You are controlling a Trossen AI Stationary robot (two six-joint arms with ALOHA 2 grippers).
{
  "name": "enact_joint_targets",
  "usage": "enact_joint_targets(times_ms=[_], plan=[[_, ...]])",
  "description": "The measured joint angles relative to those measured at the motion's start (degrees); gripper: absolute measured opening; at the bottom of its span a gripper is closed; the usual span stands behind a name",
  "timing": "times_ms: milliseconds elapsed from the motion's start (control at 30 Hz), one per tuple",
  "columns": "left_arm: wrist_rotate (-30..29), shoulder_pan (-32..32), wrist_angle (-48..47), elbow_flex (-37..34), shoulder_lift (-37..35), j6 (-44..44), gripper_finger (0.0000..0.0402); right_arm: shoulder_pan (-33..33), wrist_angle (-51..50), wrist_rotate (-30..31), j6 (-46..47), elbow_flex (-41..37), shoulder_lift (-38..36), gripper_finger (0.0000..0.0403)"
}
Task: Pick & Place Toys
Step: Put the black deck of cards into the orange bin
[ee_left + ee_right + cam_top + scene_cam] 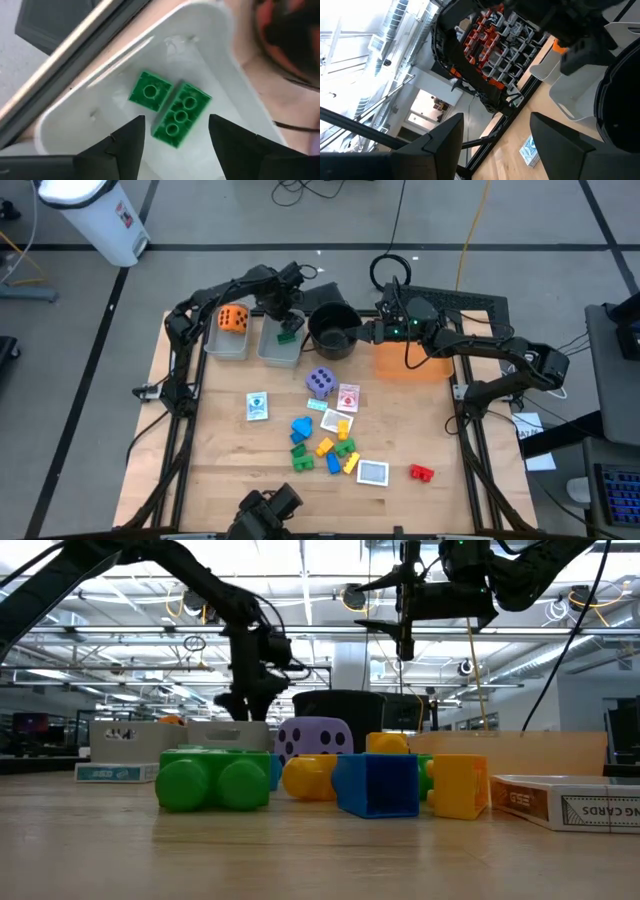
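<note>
Pale wood table (220,450), faintly grained with a soft sheen. Glossy moulded plastic on the green blocks (170,107), studs shining, inside a smooth, slightly translucent white plastic bin (220,60). Matt black finish on the fingers (127,142); printed cardboard card box (565,802)

Left arm: reaches from the table's 10 o'clock edge toward 12 o'clock, elbow bent, wrist tipped down.
Left gripper (287,328): pointing downward, fingers (131,135) spread apart, nothing between them.
Right arm: stretches from the 3 o'clock side toward 12 o'clock, raised above the table.
Right gripper (372,330): fingers (447,137) parted, empty.
</note>
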Motion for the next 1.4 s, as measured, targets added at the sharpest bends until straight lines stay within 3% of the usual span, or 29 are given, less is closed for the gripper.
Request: enact_joint_targets(times_ms=[200, 333, 633, 767, 1067, 1233, 1400], plan=[[-0.01, -0.88, -7.21, 10.1, -0.48, 0.82, 0.0197, 0.0, 0.01, 0.0, -0.02, 0.0, 0.0, 0.0224], [1.01, -1.26, -6.77, 14.41, -4.3, -0.11, 0.0173, 0.0, 0.02, -0.02, -0.02, 0.0, 0.0, 0.0224], [3.49, -1.22, 4.15, 10.85, -22.95, -3.31, 0.0121, 0.17, 0.02, -5.69, 0.0, 0.02, 0.0, 0.0224], [4.43, -2.34, 14.03, 1.66, -33.41, -7.32, 0.0107, 1.14, 0.02, -5.97, 0.0, 0.0, 0.0, 0.0224], [5.13, -11.8, 41.4, -29.39, -55.57, -15.18, 0.0102, 4.83, 0.02, -5.86, -0.37, 0.0, 0.0, 0.0224], [4.29, -19.91, 56.49, -43.14, -62.87, -21.51, 0.0103, 6.8, 0.02, -5.68, -0.24, 0.0, 0.0, 0.0224], [-3.56, -29.97, 63.18, -52.53, -66.07, -28.69, 0.0104, 9.52, 0.02, -5.57, -0.02, 0.0, 0.02, 0.0224]])
